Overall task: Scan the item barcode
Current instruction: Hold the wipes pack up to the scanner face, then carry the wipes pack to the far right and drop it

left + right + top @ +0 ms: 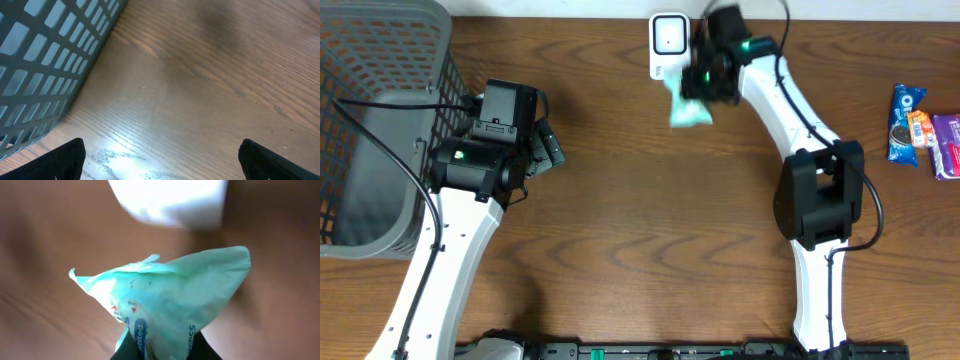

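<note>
Right claw (704, 86) pinched shut on mint packet (170, 295), top centre, just below white scanner (668, 40). Barcode side unseen. Best to turn printed face to scanner window, hold flat and steady. Left claw (161, 162) wide open, empty, beside grey basket (45, 60) at left.

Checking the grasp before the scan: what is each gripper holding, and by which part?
The right gripper pinches the green packet at one end, the rest sticking out toward the scanner. The left gripper is open and holds nothing.

Scanner (170, 202) blurred; packet (170, 292) and basket (380, 55) cut off
</note>
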`<action>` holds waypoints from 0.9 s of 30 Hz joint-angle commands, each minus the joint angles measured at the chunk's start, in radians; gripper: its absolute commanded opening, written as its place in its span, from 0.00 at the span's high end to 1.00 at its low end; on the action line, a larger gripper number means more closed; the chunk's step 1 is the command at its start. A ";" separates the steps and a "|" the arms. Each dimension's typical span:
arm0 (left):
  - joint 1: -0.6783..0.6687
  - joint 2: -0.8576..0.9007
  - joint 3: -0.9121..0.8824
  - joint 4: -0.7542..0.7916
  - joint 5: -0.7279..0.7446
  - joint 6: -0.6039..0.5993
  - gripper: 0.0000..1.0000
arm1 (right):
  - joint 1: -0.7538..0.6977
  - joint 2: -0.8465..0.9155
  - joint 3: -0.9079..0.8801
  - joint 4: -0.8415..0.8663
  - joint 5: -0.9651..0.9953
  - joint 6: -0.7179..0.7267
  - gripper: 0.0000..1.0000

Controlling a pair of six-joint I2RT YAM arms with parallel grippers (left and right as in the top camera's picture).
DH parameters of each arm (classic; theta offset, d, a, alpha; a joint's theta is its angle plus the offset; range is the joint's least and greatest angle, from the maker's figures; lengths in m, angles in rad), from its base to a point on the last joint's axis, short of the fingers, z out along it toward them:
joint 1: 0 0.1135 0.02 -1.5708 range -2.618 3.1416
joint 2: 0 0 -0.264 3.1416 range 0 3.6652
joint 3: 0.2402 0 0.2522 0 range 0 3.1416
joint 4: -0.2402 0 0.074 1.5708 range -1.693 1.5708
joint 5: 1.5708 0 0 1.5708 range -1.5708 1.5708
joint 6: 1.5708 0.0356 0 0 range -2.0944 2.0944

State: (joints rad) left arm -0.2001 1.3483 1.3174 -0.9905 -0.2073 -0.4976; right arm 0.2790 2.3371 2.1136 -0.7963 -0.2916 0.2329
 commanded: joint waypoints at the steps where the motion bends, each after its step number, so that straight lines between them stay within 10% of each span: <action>1: 0.003 0.002 0.002 -0.003 0.005 -0.008 0.02 | 0.011 -0.027 0.030 0.134 -0.016 0.055 0.99; 14: 0.003 0.002 0.002 -0.003 0.005 -0.008 0.02 | 0.054 0.070 0.029 0.531 0.197 0.070 0.99; 27: 0.003 0.002 0.002 -0.003 0.005 -0.008 0.02 | -0.268 -0.130 0.030 0.159 0.375 0.009 0.99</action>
State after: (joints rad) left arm -0.2001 1.3483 1.3174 -0.9897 -0.2073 -0.4976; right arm 0.1169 2.3173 2.1304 -0.5629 -0.0540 0.2832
